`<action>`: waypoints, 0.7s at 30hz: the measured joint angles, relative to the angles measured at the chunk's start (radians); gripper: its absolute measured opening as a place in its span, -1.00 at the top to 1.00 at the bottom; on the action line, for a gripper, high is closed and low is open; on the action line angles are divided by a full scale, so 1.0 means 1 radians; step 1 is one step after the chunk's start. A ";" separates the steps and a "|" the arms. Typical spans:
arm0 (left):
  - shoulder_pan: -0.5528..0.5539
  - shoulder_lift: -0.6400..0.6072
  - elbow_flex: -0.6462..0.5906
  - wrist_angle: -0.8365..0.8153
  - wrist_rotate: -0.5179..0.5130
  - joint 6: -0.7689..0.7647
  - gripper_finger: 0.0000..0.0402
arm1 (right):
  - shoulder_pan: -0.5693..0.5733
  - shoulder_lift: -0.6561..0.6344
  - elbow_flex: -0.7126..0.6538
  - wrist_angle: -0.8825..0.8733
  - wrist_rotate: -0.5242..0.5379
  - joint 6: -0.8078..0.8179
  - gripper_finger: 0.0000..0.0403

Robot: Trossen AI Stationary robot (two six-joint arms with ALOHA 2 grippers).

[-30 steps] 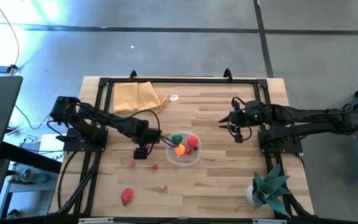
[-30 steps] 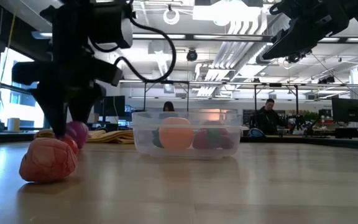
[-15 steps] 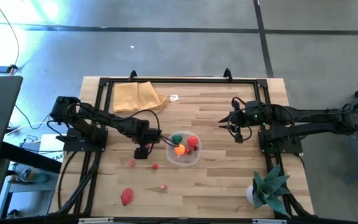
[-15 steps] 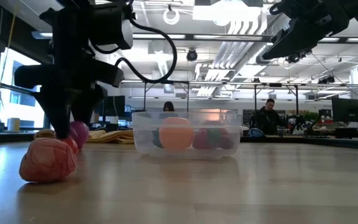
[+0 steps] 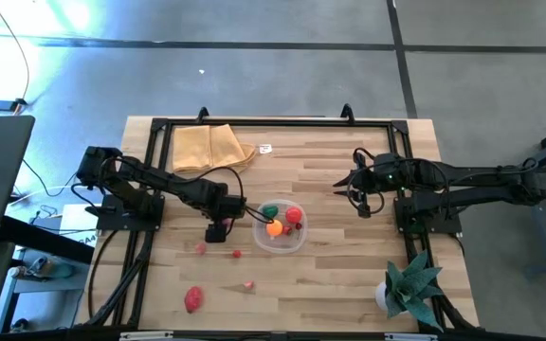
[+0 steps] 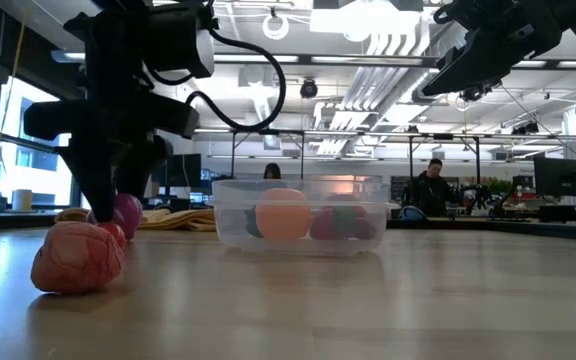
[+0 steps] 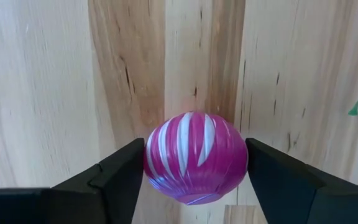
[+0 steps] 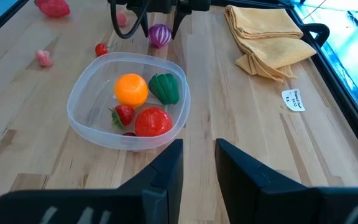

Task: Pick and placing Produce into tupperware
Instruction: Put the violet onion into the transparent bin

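The magenta striped toy (image 7: 195, 157) on the bench (image 5: 349, 275), just beside the tupperware (image 5: 281, 227), is clamped by the left hand (image 7: 191, 180); its rounded shell could squirt out when lifted.

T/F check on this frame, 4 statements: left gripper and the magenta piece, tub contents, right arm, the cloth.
1. The left gripper has its fingers on both sides of the magenta striped produce. True.
2. The tupperware is empty. False: it holds orange, green and red pieces.
3. The right gripper holds a fruit. False: it hovers empty, away from the tub.
4. The tan cloth lies outside the tub. True.
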 joint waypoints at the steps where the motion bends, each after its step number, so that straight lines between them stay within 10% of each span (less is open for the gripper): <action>1: 0.000 0.000 0.000 0.000 0.000 -0.002 -0.22 | 0.000 0.000 0.000 0.000 0.000 0.000 0.59; 21: 0.000 0.002 0.030 -0.033 -0.047 -0.001 -0.21 | 0.000 0.000 0.000 0.000 0.000 0.000 0.59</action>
